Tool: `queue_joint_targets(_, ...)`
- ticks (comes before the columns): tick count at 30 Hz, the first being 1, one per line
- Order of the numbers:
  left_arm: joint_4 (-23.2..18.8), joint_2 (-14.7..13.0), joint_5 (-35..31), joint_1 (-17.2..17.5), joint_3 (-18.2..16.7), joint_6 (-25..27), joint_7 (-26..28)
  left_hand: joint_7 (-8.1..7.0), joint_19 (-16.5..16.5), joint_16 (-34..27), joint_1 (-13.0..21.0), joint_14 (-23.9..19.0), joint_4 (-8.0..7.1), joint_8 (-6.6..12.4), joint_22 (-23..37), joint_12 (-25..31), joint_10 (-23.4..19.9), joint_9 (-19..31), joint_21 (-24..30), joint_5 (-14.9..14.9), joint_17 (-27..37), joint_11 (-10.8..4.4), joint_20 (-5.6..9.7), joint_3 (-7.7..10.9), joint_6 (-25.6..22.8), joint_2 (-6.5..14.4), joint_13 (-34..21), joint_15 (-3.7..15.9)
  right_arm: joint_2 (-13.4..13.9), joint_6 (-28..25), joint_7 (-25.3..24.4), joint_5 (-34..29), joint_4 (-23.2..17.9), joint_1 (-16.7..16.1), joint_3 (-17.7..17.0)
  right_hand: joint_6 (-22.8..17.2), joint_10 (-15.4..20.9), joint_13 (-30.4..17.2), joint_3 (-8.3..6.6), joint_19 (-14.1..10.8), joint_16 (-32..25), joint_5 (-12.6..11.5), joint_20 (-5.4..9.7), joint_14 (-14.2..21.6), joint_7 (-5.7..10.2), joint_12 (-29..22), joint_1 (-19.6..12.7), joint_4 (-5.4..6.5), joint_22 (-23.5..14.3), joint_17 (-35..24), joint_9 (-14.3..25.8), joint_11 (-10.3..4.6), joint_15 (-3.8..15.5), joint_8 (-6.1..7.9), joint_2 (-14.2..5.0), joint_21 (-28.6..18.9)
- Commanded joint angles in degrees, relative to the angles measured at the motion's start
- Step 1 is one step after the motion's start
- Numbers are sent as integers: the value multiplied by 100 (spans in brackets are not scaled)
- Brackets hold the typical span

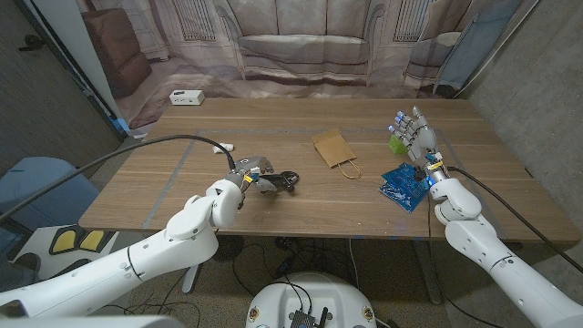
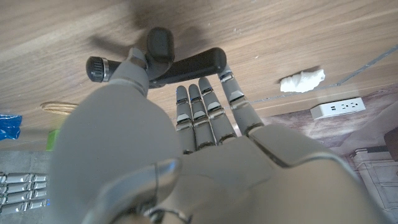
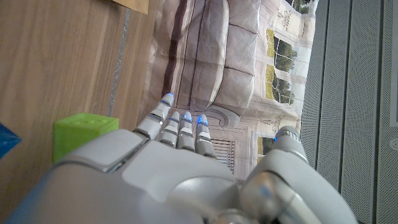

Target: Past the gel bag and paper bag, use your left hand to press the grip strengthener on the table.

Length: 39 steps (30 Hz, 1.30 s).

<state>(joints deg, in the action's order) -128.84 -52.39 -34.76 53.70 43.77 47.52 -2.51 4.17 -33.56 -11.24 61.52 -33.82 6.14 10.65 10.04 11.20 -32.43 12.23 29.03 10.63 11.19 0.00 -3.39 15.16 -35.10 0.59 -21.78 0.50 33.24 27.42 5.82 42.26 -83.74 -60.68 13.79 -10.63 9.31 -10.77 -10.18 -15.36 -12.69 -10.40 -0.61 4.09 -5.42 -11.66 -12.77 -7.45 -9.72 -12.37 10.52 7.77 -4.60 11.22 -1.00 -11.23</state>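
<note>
Left hand point(image 1: 253, 176) lies over the black grip strengthener point(image 1: 284, 181), its fingers point(image 2: 202, 112) pressed onto one handle and its thumb beside the other, near the wooden table's point(image 1: 273, 128) front edge. Right hand point(image 1: 415, 133) stands upright with its fingers spread, holding nothing, near the table's right edge. Between the two hands lie the paper bag point(image 1: 333, 148), toward the table's middle, and the blue gel bag point(image 1: 404, 182), just beside the right hand. A green block point(image 3: 82, 134) sits close to that hand. Behind the table hangs a backdrop printed with a sofa point(image 1: 291, 41).
</note>
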Motion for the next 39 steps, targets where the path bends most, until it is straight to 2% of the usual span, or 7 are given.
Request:
queue_joint_targets(1, 108, 99, -444, -187, 386, 323, -378, -40, 34, -29, -60, 36, 1, 47, 4, 40, -7, 1, -12, -2, 3, -9, 11, -17, 11, -25, 2, 19, -3, -38, -32, 24, -36, -35, -9, -59, 25, -32, 19, -48, 31, -28, -6, 53, 1, 18, -39, -1, -17, -14, 11, -3, -11, -11, -15, 7)
queue_joint_targets(3, 142, 116, -581, -243, 497, 385, -495, -43, 36, -39, -70, 22, -1, 48, 4, 44, -10, -2, -18, -2, 3, -11, 22, -25, 13, -21, 5, 30, -12, -22, -18, 17, -13, -27, -1, -59, 29, -32, 19, -48, 30, -28, -6, 56, -2, 17, -40, -2, -17, -13, 11, 1, -19, -11, -14, 7)
queue_joint_targets(11, 151, 137, -697, -237, 502, 427, -617, -40, 10, -62, -80, -15, 10, 53, 5, 57, -23, -10, -27, 4, -1, -18, 63, -43, 11, -6, 18, 43, -15, -13, -21, 3, -17, -28, 5, -63, 29, -32, 22, -50, 31, -28, -8, 56, 2, 17, -39, -1, -17, -14, 11, 3, -13, -10, -15, 7)
queue_joint_targets(17, 117, 93, -812, -239, 481, 395, -692, -31, 142, -5, -80, 165, 32, 25, 6, 19, 109, -20, -105, 12, -7, -3, 61, -64, 108, 15, 36, 1, -8, -14, -28, -20, -25, -25, 13, -63, 30, -32, 26, -50, 32, -28, -9, 55, 1, 17, -37, 1, -17, -15, 11, -2, -8, -10, -15, 7)
queue_joint_targets(26, 32, 17, -1182, -286, 484, 397, -945, -89, 346, 43, -420, 423, -55, 6, 3, 2, 301, -44, -265, -20, -33, -58, 19, -284, 294, -123, 83, -50, -12, -4, -35, -21, -35, -35, 11, -68, 36, -32, 25, -52, 32, -29, -8, 57, 2, 16, -41, 0, -17, -15, 11, 8, -10, -9, -22, 7)
queue_joint_targets(31, 4, 9, -1401, -323, 486, 398, -1187, -57, 475, 59, -684, 592, -144, -22, 5, -11, 455, -58, -380, -37, -36, 10, -50, -411, 482, -155, 116, -101, -12, -8, -59, -20, -58, -44, 4, -70, 41, -32, 27, -53, 33, -28, -9, 57, 2, 14, -40, 1, -18, -16, 11, 5, -8, -9, -22, 7)
queue_joint_targets(39, -85, 0, -1438, -139, 217, 290, -1128, -56, 535, 47, -852, 638, -201, -18, 6, 0, 511, -65, -444, -46, -40, 33, -74, -488, 560, -178, 135, -102, -1, 5, -73, -65, -67, -44, 13, -75, 41, -32, 29, -52, 35, -28, -11, 55, 4, 15, -42, 1, -18, -16, 11, 2, -14, -8, -24, 7)
